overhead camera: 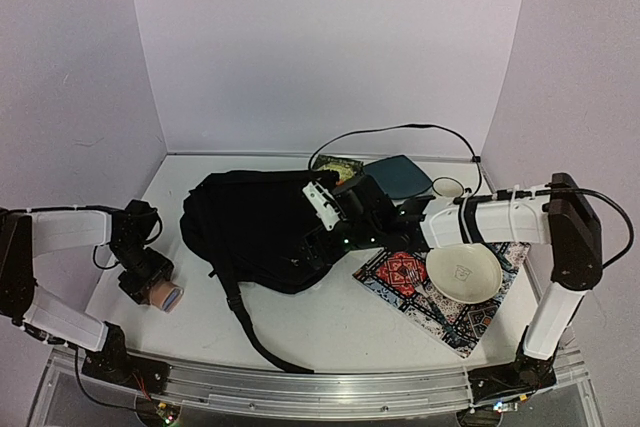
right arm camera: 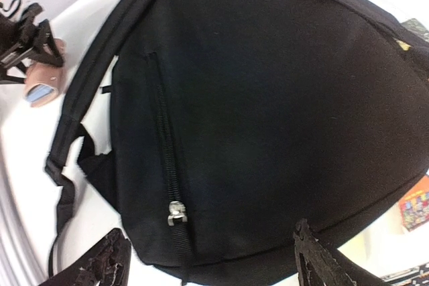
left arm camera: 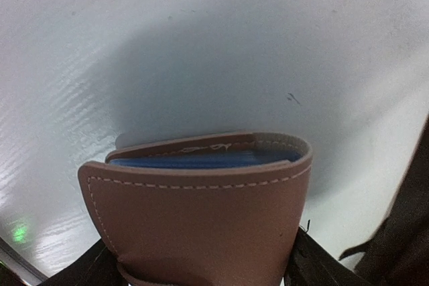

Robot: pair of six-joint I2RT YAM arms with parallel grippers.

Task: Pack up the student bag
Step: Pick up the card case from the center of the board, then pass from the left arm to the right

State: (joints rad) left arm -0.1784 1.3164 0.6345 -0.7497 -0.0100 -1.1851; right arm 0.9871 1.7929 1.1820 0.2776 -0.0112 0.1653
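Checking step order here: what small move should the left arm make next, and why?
Probably close the left gripper firmly on the tan leather wallet: it stands between the fingers on the table, grip unclear, and lies outside the black backpack.

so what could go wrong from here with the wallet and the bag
The tan wallet sits between the fingers of the left gripper with its open edge showing blue contents; tilted, they may slide out. The zipper on the student bag looks closed under the open right gripper, so there may be no way in yet.
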